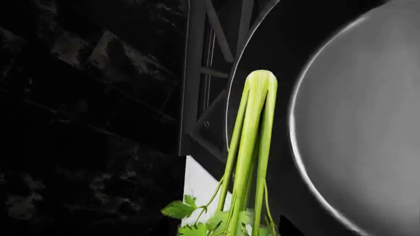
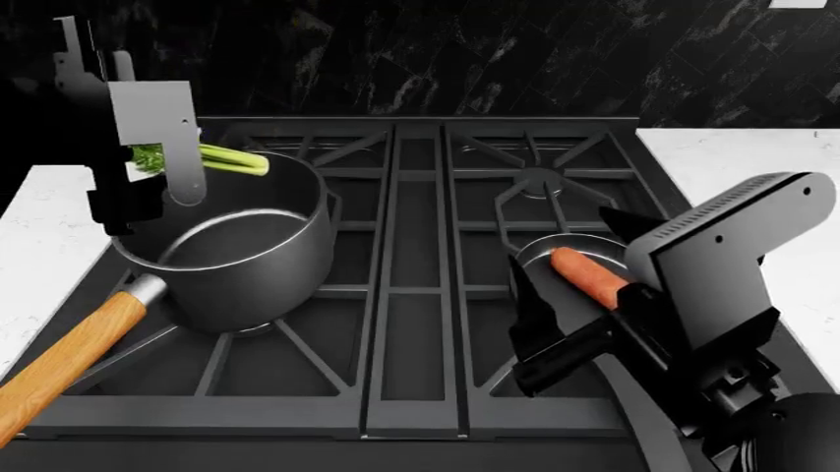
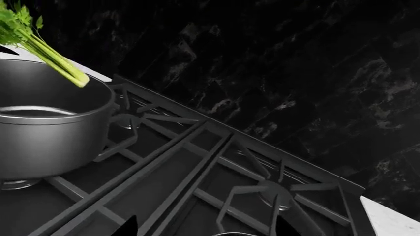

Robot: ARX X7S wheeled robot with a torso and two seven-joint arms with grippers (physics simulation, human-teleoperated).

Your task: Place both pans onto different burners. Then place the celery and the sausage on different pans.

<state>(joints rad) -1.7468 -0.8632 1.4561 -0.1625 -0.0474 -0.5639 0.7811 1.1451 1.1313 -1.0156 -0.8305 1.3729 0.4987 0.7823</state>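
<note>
The deep saucepan (image 2: pixel 223 258) with its wooden handle (image 2: pixel 66 362) stands on the front-left burner. My left gripper (image 2: pixel 155 162) hangs over the pan's far-left rim, shut on the celery (image 2: pixel 226 157), whose stalk points out over the pan. The left wrist view shows the celery (image 1: pixel 253 142) reaching from the gripper (image 1: pixel 217 232) over the saucepan's rim (image 1: pixel 262 59). The shallow frying pan (image 2: pixel 545 258) sits on the front-right burner with the sausage (image 2: pixel 591 277) lying in it. Above it my right gripper (image 2: pixel 565 246) is open and holds nothing. In the right wrist view that gripper (image 3: pixel 206 228) faces the back-right burner (image 3: pixel 276 195), with the saucepan (image 3: pixel 46 132) and celery (image 3: pixel 46 51) off to one side.
The back-right burner (image 2: pixel 538 182) and back-left grate (image 2: pixel 344 147) carry nothing. White counter lies to the right (image 2: pixel 735 157) and left (image 2: pixel 27 226) of the stove. A black marble wall (image 2: pixel 499 59) rises behind it.
</note>
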